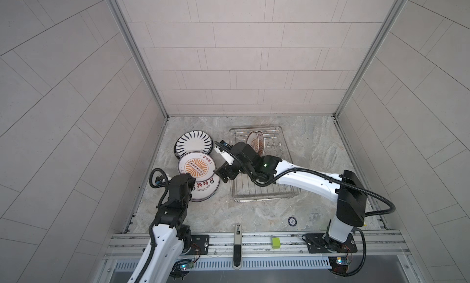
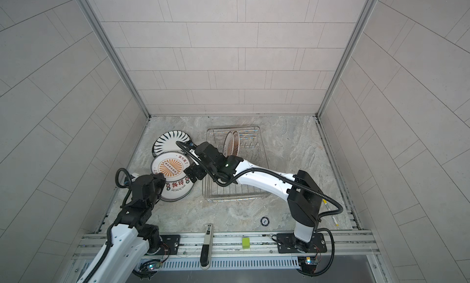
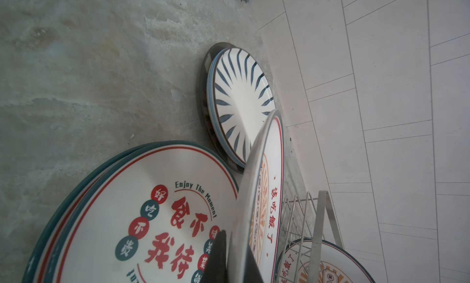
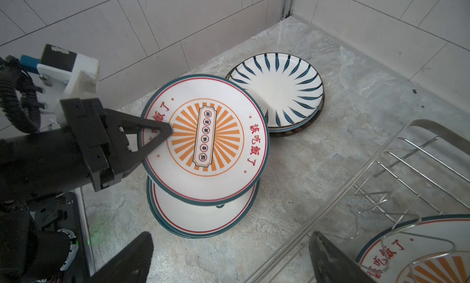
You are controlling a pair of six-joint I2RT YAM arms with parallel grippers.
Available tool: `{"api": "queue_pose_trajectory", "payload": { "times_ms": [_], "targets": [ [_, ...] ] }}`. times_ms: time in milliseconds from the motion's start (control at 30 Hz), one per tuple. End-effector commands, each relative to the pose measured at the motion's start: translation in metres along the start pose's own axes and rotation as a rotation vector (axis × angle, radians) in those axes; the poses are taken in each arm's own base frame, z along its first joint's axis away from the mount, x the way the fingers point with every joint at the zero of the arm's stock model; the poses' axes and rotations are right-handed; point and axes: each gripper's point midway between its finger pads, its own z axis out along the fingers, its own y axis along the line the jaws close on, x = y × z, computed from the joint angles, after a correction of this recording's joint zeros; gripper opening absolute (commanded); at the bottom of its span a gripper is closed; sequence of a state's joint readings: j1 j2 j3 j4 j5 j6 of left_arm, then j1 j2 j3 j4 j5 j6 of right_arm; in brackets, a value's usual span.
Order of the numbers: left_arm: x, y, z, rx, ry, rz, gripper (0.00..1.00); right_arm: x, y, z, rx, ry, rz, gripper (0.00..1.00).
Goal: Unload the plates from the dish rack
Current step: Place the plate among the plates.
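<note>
Beside the rack (image 1: pixel 256 191), left end effector (image 4: pixel 162 135) pinches the sunburst plate (image 4: pixel 223 146) (rim) — right end effector (image 1: pixel 225 176) spread.

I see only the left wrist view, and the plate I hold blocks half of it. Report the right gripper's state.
Observer: The right gripper is open and empty, between the unloaded plates and the dish rack.
Operator: Count the plates in the rack.
Observer: Two plates stand upright at its far end in both top views.
Operator: Describe how my plate sits.
Observer: The left gripper is shut on the rim of the sunburst plate, which is held face up over the stack and covers most of it.
</note>
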State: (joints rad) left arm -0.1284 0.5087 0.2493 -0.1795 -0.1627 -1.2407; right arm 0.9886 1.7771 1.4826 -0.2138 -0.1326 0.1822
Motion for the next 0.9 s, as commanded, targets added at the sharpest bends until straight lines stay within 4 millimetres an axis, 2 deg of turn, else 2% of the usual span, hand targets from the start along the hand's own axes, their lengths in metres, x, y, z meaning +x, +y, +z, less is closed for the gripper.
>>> {"api": "queue_pose_trajectory", "payload": {
  "times_ms": [0,100,200,400,567,867],
  "targets": [
    [-0.003,-0.003,-0.001,0.032,-0.016,-0.047,0.00,0.001,0.007,0.001,-0.024,0.028,-0.024,0.97],
    [0.005,0.002,-0.001,0.036,0.019,-0.049,0.00,0.000,0.008,0.004,-0.030,0.033,-0.026,0.97],
    [0.008,0.017,-0.001,-0.026,0.025,-0.046,0.00,0.000,0.007,0.004,-0.027,0.032,-0.028,0.97],
    [0.010,0.023,-0.003,-0.026,0.030,-0.061,0.00,0.001,0.007,0.003,-0.029,0.033,-0.023,0.97],
    [0.012,0.037,-0.001,-0.048,0.015,-0.076,0.00,0.002,0.005,0.004,-0.015,0.036,-0.022,0.97],
    [0.021,0.039,0.002,-0.055,0.060,-0.065,0.04,0.002,0.004,0.002,-0.011,0.037,-0.016,0.97]
  ]
}}
